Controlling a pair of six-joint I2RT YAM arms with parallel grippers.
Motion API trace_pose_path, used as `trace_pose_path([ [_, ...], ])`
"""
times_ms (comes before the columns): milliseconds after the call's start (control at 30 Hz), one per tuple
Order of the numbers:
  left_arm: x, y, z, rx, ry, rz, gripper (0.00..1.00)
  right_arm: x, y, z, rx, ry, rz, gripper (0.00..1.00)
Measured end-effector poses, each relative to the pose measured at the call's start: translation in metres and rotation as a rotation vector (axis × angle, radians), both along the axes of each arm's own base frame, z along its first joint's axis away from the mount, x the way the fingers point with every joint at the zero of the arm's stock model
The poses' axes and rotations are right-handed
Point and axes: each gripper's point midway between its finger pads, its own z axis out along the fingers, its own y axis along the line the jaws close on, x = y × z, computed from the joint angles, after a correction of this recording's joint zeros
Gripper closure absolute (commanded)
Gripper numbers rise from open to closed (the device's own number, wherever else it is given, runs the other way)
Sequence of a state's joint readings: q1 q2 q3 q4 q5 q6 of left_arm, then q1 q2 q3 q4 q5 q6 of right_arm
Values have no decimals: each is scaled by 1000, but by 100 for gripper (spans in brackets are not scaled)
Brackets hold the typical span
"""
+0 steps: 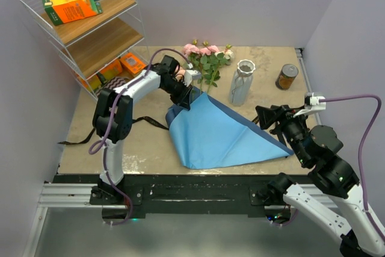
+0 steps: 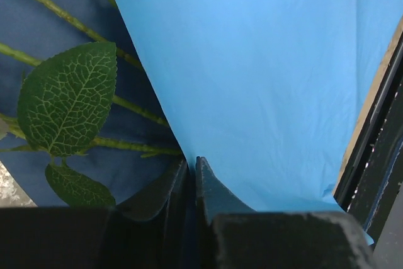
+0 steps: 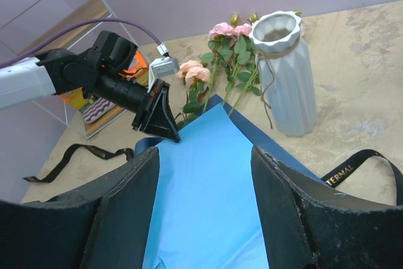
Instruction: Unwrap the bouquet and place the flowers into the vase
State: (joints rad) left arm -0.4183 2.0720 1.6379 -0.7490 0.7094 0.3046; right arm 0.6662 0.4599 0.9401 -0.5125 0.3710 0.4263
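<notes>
Pinching the edge of the big blue paper sheet (image 2: 252,92), the left gripper (image 2: 192,162) has its two fingers squeezed together on the paper. This is at the far left corner, right by the stems. The right gripper (image 3: 204,155) is on the right side with its fingers spread apart. It holds nothing and hangs over the near right part of the paper.

The long black ribbon (image 1: 150,122) is off and lies loose on the tan table (image 1: 141,148), so the untying looks done. The paper is still folded over the stems. The pink roses (image 1: 207,58) with green leaves lie with their thin stems in it, heads pointing to the far side.

The tall white ribbed vase (image 1: 242,82) stands just right of the roses, and I see nothing in it. I think the paper needs pulling away, and then the roses need lifting into the vase.
</notes>
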Motion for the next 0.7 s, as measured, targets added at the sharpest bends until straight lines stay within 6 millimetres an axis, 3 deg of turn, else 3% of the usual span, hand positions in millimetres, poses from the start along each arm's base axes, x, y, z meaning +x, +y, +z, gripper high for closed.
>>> trace_pose_path([
  [133, -3, 2, -2, 10, 13, -4, 100, 1, 1, 1, 2, -2, 1, 39],
  [233, -6, 2, 5, 15, 25, -12, 100, 1, 2, 0, 1, -1, 5, 39],
  [433, -5, -20, 52, -23, -46, -55, 100, 1, 2, 0, 1, -1, 7, 40],
  [567, -41, -51, 97, -45, -150, -149, 100, 0, 2, 1, 1, -1, 7, 40],
  [700, -97, -84, 144, -104, -223, -278, 100, -2, 0, 2, 7, -8, 7, 40],
])
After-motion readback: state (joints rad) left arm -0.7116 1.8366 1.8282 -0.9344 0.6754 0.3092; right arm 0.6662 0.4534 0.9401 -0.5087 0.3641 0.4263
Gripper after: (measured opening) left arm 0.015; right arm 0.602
